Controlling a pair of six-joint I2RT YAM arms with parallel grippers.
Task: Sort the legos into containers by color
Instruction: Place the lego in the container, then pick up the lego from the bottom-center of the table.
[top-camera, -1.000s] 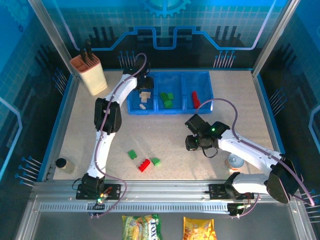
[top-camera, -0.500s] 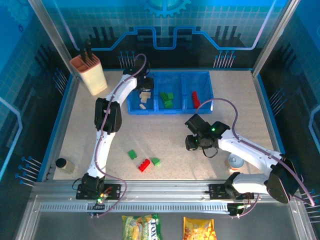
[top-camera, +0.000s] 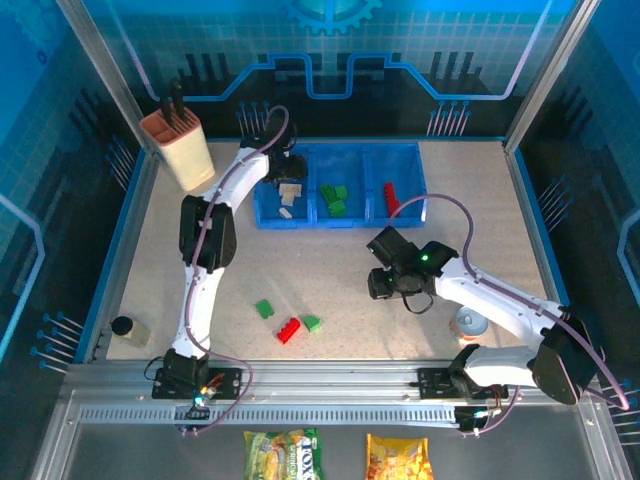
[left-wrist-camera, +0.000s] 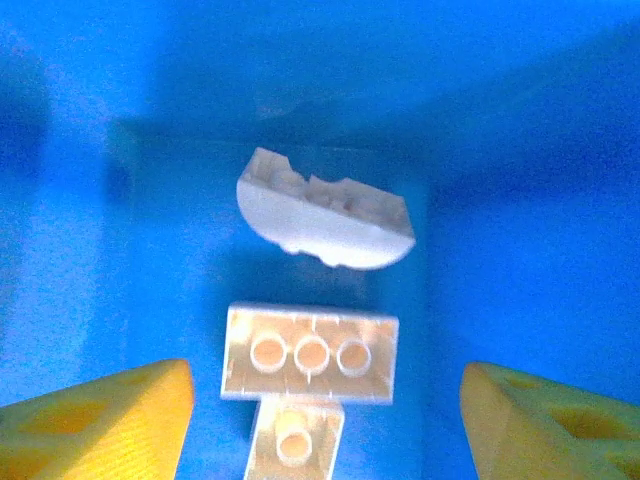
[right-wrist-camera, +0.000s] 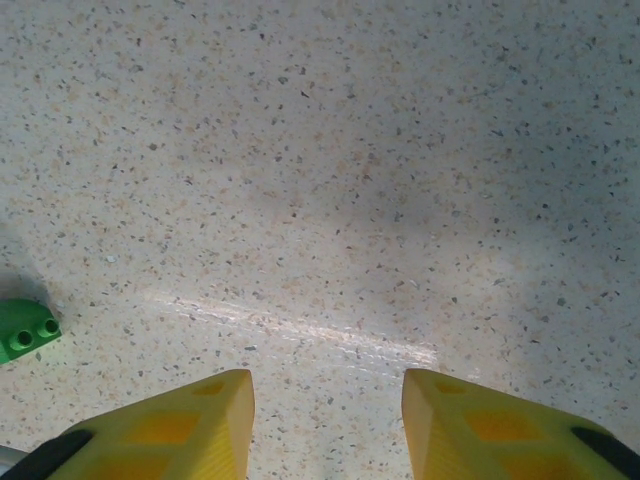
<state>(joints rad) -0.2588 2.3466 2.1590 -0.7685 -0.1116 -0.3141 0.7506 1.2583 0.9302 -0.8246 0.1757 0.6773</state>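
The blue containers (top-camera: 372, 216) stand at the back centre as one row of three bins. The left bin holds cream legos (top-camera: 290, 191), the middle bin green ones (top-camera: 335, 198), the right bin a red one (top-camera: 391, 198). My left gripper (top-camera: 283, 166) hangs open over the left bin; in its wrist view the left gripper (left-wrist-camera: 325, 400) is empty, with an upturned cream brick (left-wrist-camera: 310, 352), a smaller one (left-wrist-camera: 295, 440) and a curved one (left-wrist-camera: 325, 210) lying below. The right gripper (top-camera: 383, 282) (right-wrist-camera: 328, 385) is open over bare table. Two green bricks (top-camera: 264, 309) (top-camera: 312, 323) and a red brick (top-camera: 289, 330) lie near the front.
A beige knife block (top-camera: 178, 150) stands at the back left. A small tin can (top-camera: 467, 322) sits by the right arm, and a dark-lidded jar (top-camera: 128, 328) at the front left. A green brick (right-wrist-camera: 25, 330) lies at the left edge of the right wrist view.
The left arm's elbow has swung a little to the left while its gripper stays over the left bin. The right gripper has edged slightly left.
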